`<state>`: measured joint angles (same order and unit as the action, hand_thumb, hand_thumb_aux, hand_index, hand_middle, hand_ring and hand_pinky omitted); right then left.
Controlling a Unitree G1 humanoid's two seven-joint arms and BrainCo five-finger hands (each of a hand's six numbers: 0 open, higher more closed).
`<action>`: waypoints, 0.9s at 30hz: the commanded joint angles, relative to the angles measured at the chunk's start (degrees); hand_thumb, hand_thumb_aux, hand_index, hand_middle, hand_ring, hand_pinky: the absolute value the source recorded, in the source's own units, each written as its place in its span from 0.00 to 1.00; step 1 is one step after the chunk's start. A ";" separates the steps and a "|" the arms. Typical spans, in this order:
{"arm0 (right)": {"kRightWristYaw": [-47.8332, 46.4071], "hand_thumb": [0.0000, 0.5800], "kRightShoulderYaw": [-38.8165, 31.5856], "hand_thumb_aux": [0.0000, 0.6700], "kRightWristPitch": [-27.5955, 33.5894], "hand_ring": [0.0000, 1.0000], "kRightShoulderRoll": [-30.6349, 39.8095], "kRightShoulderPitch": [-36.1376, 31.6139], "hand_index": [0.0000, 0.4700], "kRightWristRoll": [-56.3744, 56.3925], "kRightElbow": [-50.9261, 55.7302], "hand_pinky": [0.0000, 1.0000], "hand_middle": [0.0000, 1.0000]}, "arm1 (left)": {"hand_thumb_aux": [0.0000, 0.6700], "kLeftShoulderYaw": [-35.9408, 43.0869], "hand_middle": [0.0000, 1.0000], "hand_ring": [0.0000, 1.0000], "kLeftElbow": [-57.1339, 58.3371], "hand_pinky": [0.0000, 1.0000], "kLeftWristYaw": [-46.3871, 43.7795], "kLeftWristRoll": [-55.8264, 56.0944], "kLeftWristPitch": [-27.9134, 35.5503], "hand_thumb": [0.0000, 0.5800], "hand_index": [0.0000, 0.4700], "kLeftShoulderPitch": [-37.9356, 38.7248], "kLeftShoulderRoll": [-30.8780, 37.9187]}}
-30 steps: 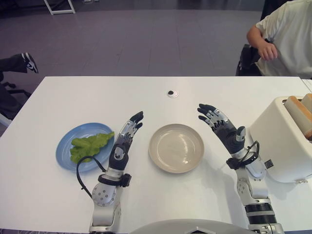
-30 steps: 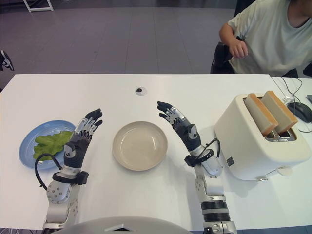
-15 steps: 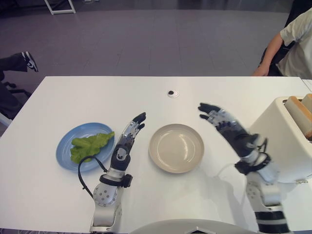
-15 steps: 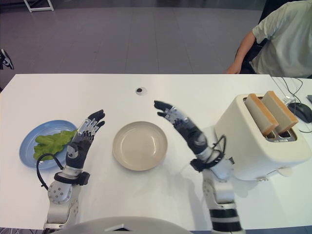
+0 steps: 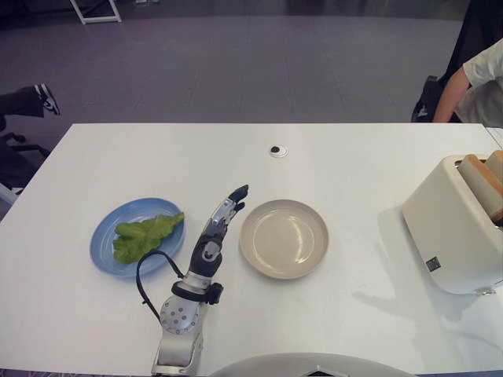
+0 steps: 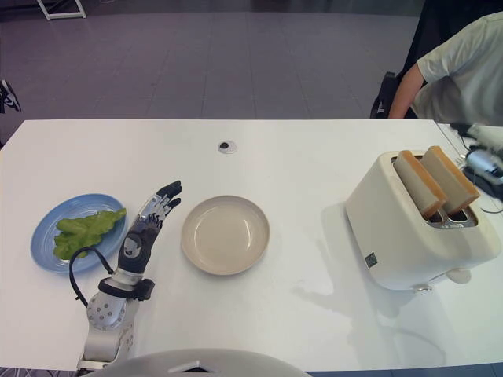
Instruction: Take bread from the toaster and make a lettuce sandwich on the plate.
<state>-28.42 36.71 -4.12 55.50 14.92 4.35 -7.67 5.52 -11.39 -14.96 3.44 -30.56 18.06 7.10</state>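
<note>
The table [image 5: 354, 314] had a smooth white top with a faint sheen. The toaster [image 6: 393, 228] looked like smooth cream plastic, satin rather than shiny. The beige plate [image 6: 189, 236] was glossy, the blue plate [image 6: 47, 228] smooth. The lettuce [image 6: 82, 230] was crinkled, the bread [image 6: 420, 184] smooth-crusted. The left hand [image 5: 211, 239] showed grey metal and black plastic.

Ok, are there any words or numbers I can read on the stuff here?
Nothing here can be read.
The dark sticker on the front of the toaster: too small to read.
Nothing else on the table shows writing.
</note>
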 commanded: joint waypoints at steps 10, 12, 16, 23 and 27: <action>5.06 0.89 -7.69 0.67 -9.64 0.00 0.28 -4.63 0.67 -10.09 18.67 0.00 0.00 | 0.00 -0.62 0.00 0.00 0.78 0.00 -0.18 0.75 -0.35 0.00 0.00 0.25 0.82; 5.25 0.99 -7.89 0.89 -9.66 0.00 0.17 -4.66 0.89 -10.07 17.98 0.00 0.00 | 0.00 -0.73 0.00 0.00 0.75 0.00 -0.22 0.84 -0.49 0.00 0.00 0.40 0.88; 5.49 1.00 -8.23 1.00 -9.55 0.00 -0.18 -4.83 1.00 -9.96 17.02 0.00 0.00 | 0.00 -0.83 0.00 0.00 0.67 0.00 -0.32 0.93 -0.68 0.00 0.00 0.60 0.95; 7.01 1.00 -6.19 1.00 -7.00 0.00 -1.06 -9.23 1.00 -6.13 16.92 0.00 0.00 | 0.00 -0.95 0.00 0.00 0.54 0.00 -0.28 0.81 -0.59 0.00 0.00 0.55 0.80; 4.92 1.00 2.14 1.00 1.83 0.00 0.27 -18.62 1.00 8.12 12.84 0.00 0.00 | 0.00 -1.15 0.00 0.00 0.57 0.00 -0.06 0.74 -0.73 0.00 0.00 0.62 0.64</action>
<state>-22.37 34.66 -6.06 54.01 1.33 5.94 7.84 4.45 -11.19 -15.22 4.06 -31.34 18.23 7.61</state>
